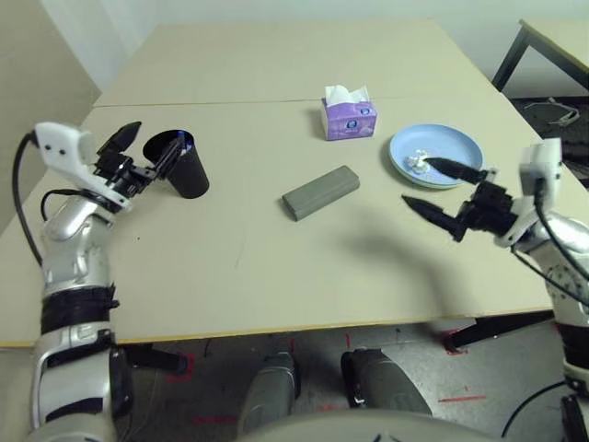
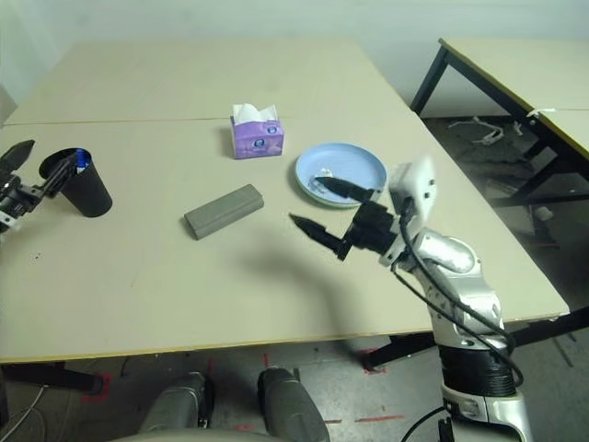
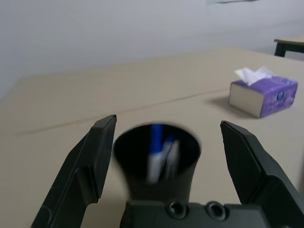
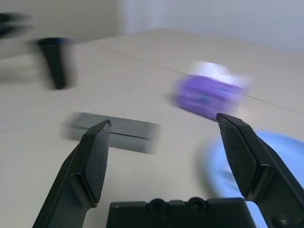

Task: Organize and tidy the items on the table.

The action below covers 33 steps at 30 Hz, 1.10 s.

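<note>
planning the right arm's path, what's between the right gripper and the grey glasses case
Nothing: in the left eye view only bare table separates the right gripper from the grey glasses case.

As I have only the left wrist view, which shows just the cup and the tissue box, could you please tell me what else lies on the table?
Observer: A grey glasses case lies flat near the middle of the table, between the black cup and a blue plate.
Operator: Thank you. Is anything on that plate?
Observer: Yes, a white paper wad sits in it, a little left of centre.
Operator: And where is the other arm, please?
Observer: The right tool is open and empty at the plate's near edge, with one finger reaching over the plate beside the wad.
</note>
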{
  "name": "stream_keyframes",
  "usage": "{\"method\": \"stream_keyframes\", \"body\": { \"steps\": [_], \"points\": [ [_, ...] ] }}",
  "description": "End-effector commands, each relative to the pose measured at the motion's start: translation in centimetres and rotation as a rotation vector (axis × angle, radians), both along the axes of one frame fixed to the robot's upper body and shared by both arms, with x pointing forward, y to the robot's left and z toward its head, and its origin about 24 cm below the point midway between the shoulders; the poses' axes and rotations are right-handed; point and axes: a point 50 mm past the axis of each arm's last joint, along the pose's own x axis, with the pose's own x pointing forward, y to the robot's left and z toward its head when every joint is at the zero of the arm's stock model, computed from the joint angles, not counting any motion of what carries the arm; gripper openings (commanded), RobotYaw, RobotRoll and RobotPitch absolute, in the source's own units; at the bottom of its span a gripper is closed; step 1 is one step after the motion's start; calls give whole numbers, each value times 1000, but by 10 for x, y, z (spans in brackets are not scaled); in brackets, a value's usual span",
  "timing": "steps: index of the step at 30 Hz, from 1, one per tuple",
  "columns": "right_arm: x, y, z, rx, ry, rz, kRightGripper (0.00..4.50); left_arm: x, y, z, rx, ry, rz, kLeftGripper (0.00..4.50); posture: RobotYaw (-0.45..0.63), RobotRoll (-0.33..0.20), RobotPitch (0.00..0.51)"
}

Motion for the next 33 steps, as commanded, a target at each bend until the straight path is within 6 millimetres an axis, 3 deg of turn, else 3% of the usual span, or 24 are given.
{"method": "stream_keyframes", "body": {
  "steps": [1,7,16,28,33],
  "points": [
    [0,-36,-2,4,-10,-175,4500,-22,9,0,-10,10,41,4447,-101,0,101],
    [-7,-70,-26,-8,39,-375,4500,-51,21,-23,-22,98,144,4447,-79,0,102],
    [-7,-78,-73,-53,96,-522,4500,-55,18,-44,-56,133,185,4447,-72,0,105],
    [-5,-78,-77,-52,77,-561,4500,-52,13,-32,-22,122,153,4447,-32,0,144],
    [-8,-77,-76,-56,71,-571,4500,-54,14,-24,-15,111,162,4447,-41,0,138]
  ]
}}
